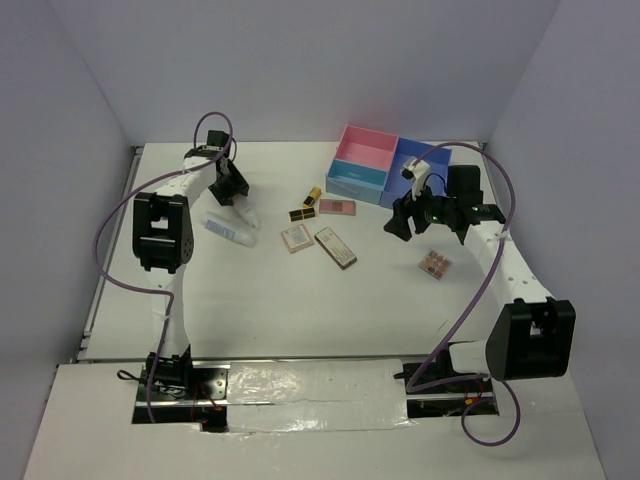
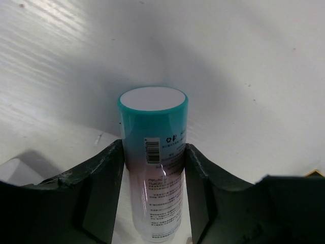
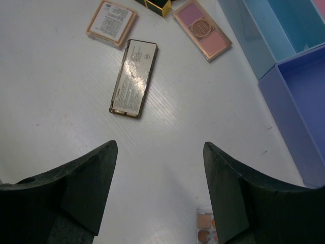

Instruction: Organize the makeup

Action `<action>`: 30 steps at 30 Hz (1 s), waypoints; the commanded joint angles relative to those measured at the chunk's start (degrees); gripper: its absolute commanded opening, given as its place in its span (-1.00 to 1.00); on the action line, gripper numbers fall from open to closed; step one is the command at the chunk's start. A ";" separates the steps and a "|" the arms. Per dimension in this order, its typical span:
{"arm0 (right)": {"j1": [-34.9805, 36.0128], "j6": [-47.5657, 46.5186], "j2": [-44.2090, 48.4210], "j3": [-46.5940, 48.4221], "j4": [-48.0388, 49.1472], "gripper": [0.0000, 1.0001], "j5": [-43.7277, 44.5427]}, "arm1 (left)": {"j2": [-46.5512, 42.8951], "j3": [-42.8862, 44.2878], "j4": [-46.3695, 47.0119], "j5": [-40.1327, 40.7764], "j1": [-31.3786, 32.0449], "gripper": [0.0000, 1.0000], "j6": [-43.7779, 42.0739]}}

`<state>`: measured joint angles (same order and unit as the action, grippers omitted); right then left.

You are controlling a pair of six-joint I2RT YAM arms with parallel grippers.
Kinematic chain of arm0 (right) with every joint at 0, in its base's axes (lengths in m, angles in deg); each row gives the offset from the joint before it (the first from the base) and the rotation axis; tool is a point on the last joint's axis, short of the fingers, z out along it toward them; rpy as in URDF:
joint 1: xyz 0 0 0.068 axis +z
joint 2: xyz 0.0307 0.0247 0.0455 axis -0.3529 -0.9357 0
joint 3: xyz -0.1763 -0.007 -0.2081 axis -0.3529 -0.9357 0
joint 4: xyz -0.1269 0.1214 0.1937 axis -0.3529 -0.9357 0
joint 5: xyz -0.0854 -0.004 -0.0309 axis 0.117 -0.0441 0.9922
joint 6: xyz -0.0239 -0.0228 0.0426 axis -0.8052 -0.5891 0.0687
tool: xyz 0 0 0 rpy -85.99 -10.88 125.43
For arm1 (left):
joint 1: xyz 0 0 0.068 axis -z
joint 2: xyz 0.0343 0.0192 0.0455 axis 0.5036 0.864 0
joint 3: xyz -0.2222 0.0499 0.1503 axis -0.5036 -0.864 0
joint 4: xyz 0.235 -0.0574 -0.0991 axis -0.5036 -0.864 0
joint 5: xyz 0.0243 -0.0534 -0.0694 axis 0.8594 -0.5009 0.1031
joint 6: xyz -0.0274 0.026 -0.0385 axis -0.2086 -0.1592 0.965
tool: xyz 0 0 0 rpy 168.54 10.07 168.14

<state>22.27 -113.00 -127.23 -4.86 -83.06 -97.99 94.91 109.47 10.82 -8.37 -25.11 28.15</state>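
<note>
Left wrist view: 1 white tube [image 2: 155, 173], teal flat-ended cap, body fading pinkish below it, clamped between left pincer [image 2: 154, 152] fingers over the bench [image 2: 244, 76]. Long axis ran straight away from camera, cap end farthest. Barcode and fine print on side, unreadable. Other side: right pincer [image 3: 160, 147] gaped wide, holding nothing.

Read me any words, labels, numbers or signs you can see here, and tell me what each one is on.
Teal-capped tube: barcode and lines of small print, none readable.
Long palette: back label, too blurred to read.
Square palette: printed label, too small to read.
Nothing can be quoted.
</note>
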 commanded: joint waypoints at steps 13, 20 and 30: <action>-1.17 -0.22 1.13 2.74 1.28 0.52 -1.81 | -7.60 -5.04 19.99 -17.88 0.50 -1.00 4.52; -3.71 0.21 2.01 2.39 1.98 0.52 -2.08 | -8.49 -5.05 29.41 -26.23 2.69 -1.00 7.77; -5.38 0.39 2.18 2.13 2.59 0.52 -2.60 | -4.54 2.24 38.54 -30.72 7.79 -1.00 12.60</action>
<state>17.64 -113.04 -127.05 -4.81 -82.91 -99.34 90.12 106.37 39.94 -34.97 -18.77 37.33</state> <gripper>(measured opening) 0.759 0.582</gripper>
